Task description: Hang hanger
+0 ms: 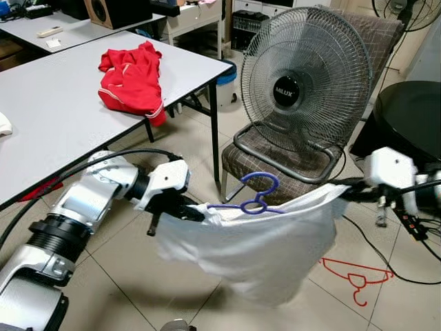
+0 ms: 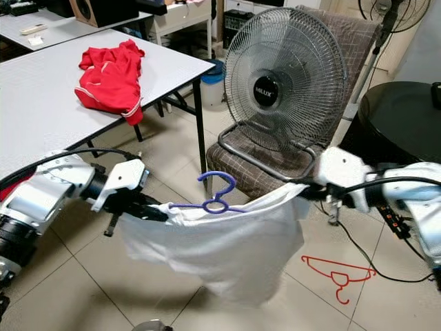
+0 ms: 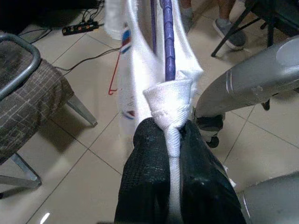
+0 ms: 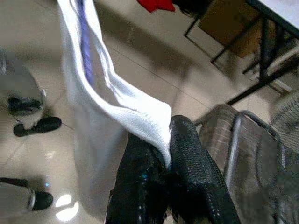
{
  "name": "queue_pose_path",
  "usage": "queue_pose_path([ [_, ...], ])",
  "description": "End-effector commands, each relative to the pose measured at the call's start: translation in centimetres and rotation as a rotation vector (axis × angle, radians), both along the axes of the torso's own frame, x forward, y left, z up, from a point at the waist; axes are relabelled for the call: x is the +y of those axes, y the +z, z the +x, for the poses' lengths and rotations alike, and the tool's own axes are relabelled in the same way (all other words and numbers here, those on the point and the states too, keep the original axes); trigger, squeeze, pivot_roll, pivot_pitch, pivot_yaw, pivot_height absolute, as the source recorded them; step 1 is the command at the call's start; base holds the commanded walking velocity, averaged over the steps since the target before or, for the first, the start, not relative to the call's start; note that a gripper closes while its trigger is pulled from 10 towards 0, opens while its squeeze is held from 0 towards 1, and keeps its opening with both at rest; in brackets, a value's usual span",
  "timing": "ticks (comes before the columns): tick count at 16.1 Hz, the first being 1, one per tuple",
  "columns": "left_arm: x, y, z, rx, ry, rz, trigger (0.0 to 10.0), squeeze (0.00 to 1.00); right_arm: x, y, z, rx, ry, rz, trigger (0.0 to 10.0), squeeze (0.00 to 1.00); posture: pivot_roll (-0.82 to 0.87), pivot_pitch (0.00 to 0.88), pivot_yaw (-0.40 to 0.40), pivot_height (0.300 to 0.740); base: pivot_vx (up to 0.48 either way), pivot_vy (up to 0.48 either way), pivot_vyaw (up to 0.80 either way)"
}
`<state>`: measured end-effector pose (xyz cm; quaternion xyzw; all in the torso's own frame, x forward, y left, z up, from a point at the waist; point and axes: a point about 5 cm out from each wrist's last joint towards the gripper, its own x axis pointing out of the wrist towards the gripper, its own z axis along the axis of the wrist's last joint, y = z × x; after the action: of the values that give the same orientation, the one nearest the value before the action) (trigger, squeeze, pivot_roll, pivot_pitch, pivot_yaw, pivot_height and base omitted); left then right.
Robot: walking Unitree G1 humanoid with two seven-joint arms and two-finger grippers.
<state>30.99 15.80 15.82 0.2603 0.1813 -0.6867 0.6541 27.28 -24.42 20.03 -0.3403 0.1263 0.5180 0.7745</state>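
A white garment (image 1: 255, 245) hangs stretched in the air between my two arms, above the tiled floor. A purple hanger (image 1: 256, 196) sits inside its neck, hook sticking up. My left gripper (image 1: 187, 209) is shut on one shoulder of the garment, and the left wrist view shows the cloth (image 3: 172, 112) pinched between the black fingers (image 3: 147, 177) with the purple hanger arm (image 3: 168, 42) running through it. My right gripper (image 1: 344, 186) is shut on the other shoulder; the right wrist view shows white fabric (image 4: 140, 121) clamped between its fingers (image 4: 187, 158).
A chair (image 1: 275, 162) holding a large fan (image 1: 303, 86) stands just behind the garment. A grey table (image 1: 62, 103) with a red garment (image 1: 134, 79) is at the left. A red hanger (image 1: 358, 276) lies on the floor at right. A black round object (image 1: 406, 121) stands at far right.
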Motion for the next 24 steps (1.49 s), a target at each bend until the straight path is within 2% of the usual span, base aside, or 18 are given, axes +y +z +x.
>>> queue_pose_path([
  [1,0.0,0.0,0.3,-0.015,0.009,0.033,0.0,0.00,0.8,0.7,0.1,-0.014,0.035,0.021,0.0,0.00,0.01,0.000,0.016,0.740,0.000,0.000,0.00],
  [3,0.1,-0.3,0.7,-0.030,0.038,0.068,0.0,0.00,1.1,0.6,-0.1,0.000,0.049,0.014,0.0,0.00,0.00,0.000,0.016,0.740,0.000,0.000,0.00],
  [5,0.7,-0.4,1.0,-0.045,0.058,0.117,0.0,0.00,0.5,0.5,-0.3,0.007,0.037,-0.036,0.0,0.00,0.00,0.000,0.016,0.740,0.000,0.000,0.00],
  [8,1.4,-0.3,1.3,-0.048,0.079,0.135,0.0,0.00,-0.5,0.9,-0.3,-0.004,0.008,-0.081,0.0,0.00,0.00,0.000,0.013,0.740,0.000,0.000,0.00],
  [11,1.1,0.1,1.6,-0.050,0.093,0.084,0.0,0.00,-0.3,0.9,-0.4,0.000,0.006,-0.069,0.0,0.00,0.00,0.000,0.013,0.740,0.000,0.000,0.00],
  [12,0.4,0.3,1.4,-0.044,0.063,0.041,0.0,0.00,0.1,0.7,-0.2,-0.010,0.003,-0.063,0.0,0.00,0.00,0.000,0.013,0.740,0.000,0.000,0.00],
  [13,-0.2,0.3,1.1,-0.032,0.043,0.014,0.0,0.00,0.1,0.6,0.3,-0.020,-0.034,-0.052,9.9,0.00,0.00,0.000,0.013,0.740,0.000,0.000,0.00],
  [14,-0.4,0.4,1.1,-0.026,0.032,0.002,0.0,0.00,0.1,0.7,0.7,-0.013,-0.066,-0.024,10.0,0.29,0.00,0.000,0.013,0.740,0.000,0.000,0.00],
  [15,-0.4,0.4,1.0,-0.025,0.032,0.001,0.0,0.00,0.1,0.7,0.8,-0.024,-0.065,-0.028,10.0,0.29,0.00,0.000,0.013,0.740,0.000,0.000,0.00],
  [16,-0.4,0.4,1.0,-0.025,0.031,-0.003,0.0,0.00,-0.1,0.8,0.8,-0.022,-0.073,-0.038,10.0,1.00,0.00,0.000,0.013,0.740,0.000,0.000,0.00],
  [24,-0.1,0.7,1.1,0.000,0.046,-0.031,0.0,0.00,-0.1,1.5,0.3,0.011,-0.044,0.008,10.0,1.00,0.00,0.000,0.006,0.740,0.000,0.000,0.00],
])
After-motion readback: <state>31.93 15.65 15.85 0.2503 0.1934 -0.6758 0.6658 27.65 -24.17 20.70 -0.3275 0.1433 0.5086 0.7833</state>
